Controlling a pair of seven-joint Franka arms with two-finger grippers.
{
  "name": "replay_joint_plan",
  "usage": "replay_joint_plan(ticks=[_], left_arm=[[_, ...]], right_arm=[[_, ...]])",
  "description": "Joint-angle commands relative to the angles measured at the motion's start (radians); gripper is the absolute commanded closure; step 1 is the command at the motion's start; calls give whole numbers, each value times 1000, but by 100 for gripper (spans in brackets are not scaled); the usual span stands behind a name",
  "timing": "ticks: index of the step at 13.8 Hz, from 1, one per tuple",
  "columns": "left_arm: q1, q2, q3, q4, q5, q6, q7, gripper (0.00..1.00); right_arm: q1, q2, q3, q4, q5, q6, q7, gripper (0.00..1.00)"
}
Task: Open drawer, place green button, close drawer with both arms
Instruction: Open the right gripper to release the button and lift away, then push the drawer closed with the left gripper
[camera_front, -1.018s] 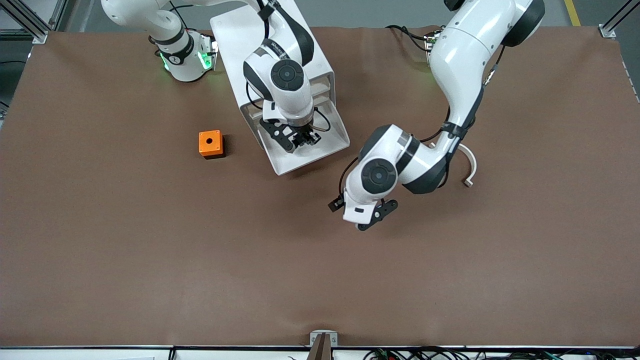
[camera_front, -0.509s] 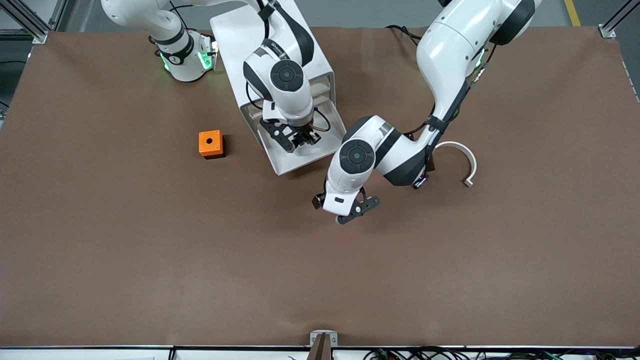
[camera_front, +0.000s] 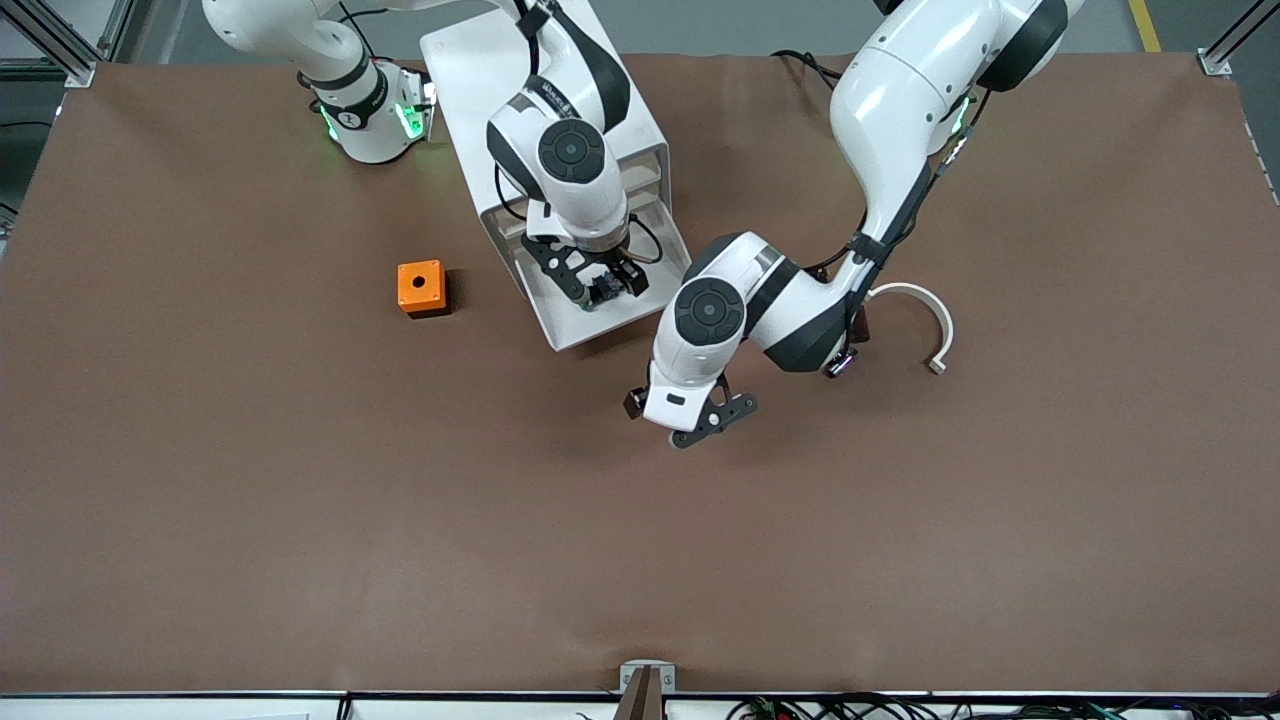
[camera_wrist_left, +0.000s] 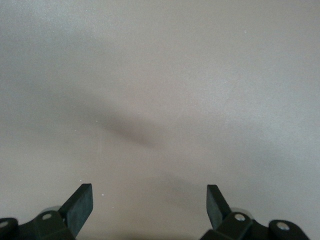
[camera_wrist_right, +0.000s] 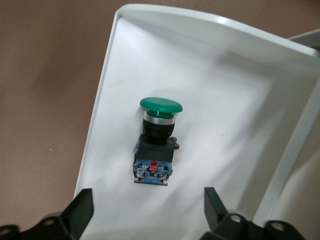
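The drawer (camera_front: 575, 328) is pulled out of the white cabinet (camera_front: 480, 70) toward the front camera. The green-capped button (camera_front: 602, 292) lies on its side on the drawer floor. In the right wrist view the button (camera_wrist_right: 156, 145) lies free in the drawer (camera_wrist_right: 230, 105), its cap toward the curved front wall. My right gripper (camera_front: 604, 283) hangs just over it, open and empty (camera_wrist_right: 148, 210). My left gripper (camera_front: 715, 422) is open and empty, well above bare table nearer the front camera than the drawer. Its wrist view shows only the mat between its fingers (camera_wrist_left: 148, 205).
An orange cube with a hole (camera_front: 421, 287) sits beside the drawer toward the right arm's end. A white curved piece (camera_front: 930, 318) lies on the table toward the left arm's end, partly under the left arm.
My right gripper has opened and let the button go; it now lies in the drawer. My left gripper moved over the table toward the drawer's front, then held still.
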Motion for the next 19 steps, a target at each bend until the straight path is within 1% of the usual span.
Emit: replay_joint_plan(ticks=[1,3,5,7,9,10,12,14,16,19], left_arm=[[-14,3,2,-3,23,13,7,0],[-27,6,2,-11,23,24,7,0],[-36,0,2,-44,23,53,7,0],[-59,-6,3,-69,23,62,7,0],[-85,-9,3,-87,23,66,-4,0],[-102,-12,3,-97,23,70,-6,0],[-123,-22,2,-107,21,70,-10,0],[-156,-25,2,-115,20,70,-12,0],[-168,-26,-1,-123,21,70,-36,0],[-174,-19,-35,-123,6,67,-52,0]], right_arm=[[-31,-20,-15,125,20,-174,-69,0],[-96,-20,-18,245,20,-335,-184,0],[-180,-22,-16,360,22,-475,-304,0],[-257,-34,-19,429,16,-572,-465,0],[-372,-48,-21,483,12,-671,-636,0],[-434,-68,-22,502,5,-707,-742,0],[-571,-123,-22,496,-20,-726,-949,0],[-665,-142,-28,496,-58,-752,-1120,0],[-732,-152,-28,493,-113,-767,-1237,0],[-794,-152,-28,488,-199,-785,-1333,0]])
